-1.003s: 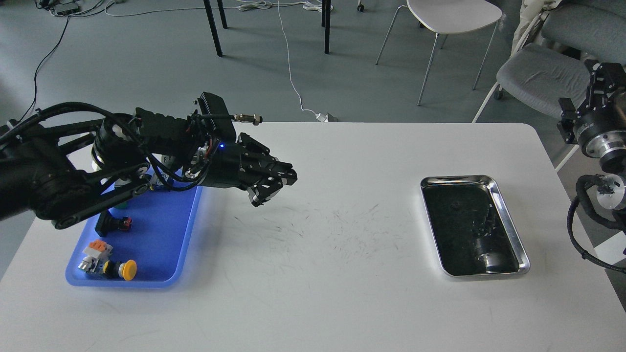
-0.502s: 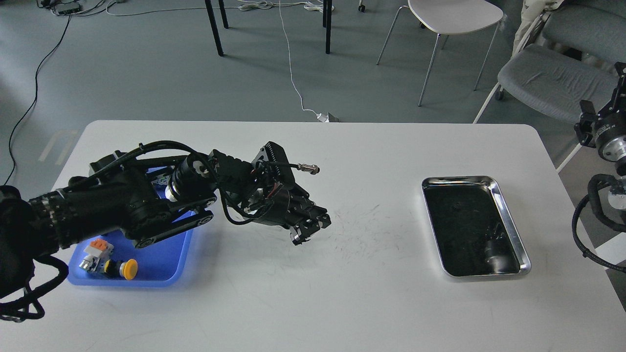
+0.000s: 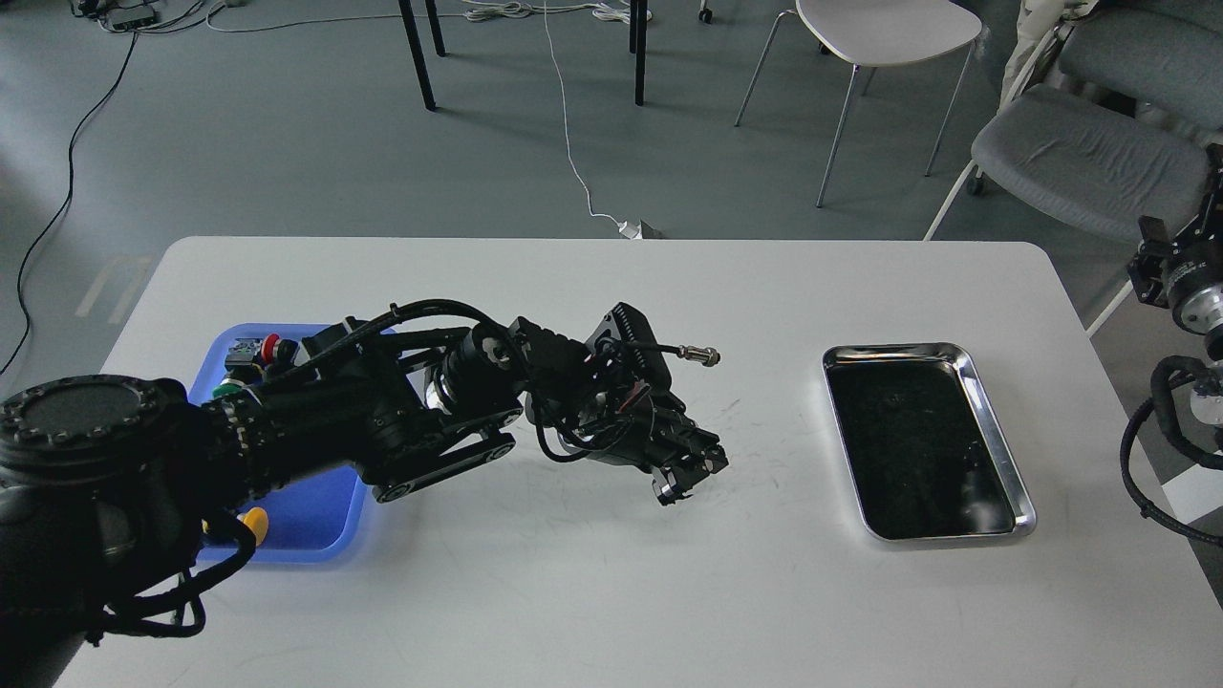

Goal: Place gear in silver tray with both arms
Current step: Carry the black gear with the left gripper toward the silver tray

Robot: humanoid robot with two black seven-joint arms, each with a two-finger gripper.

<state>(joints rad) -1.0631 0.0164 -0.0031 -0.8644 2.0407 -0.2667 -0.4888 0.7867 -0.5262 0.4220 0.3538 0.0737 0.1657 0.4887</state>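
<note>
My left arm reaches across the white table (image 3: 611, 592), and its gripper (image 3: 683, 478) hangs low over the table's middle, pointing down and to the right. The fingers look shut on a small silvery round piece, the gear (image 3: 666, 493), seen only as a glint at the tips. To the right, well apart from that gripper, lies the silver tray (image 3: 893, 349); its dark mirror bottom holds nothing. My right gripper (image 3: 1168, 260) is at the far right edge, off the table and above tray height. It shows dark and from the side, with its fingers spread open.
A blue plastic tray (image 3: 306, 521) sits at the left, mostly covered by my left arm, with a red button part (image 3: 271, 341) and a yellow one (image 3: 253, 522) peeking out. Chairs (image 3: 884, 29) and cables stand on the floor beyond the table's far edge.
My left gripper has travelled from just right of the blue tray rightward and down to the table's middle, closer to the silver tray. The right gripper has drawn back toward the right edge.
</note>
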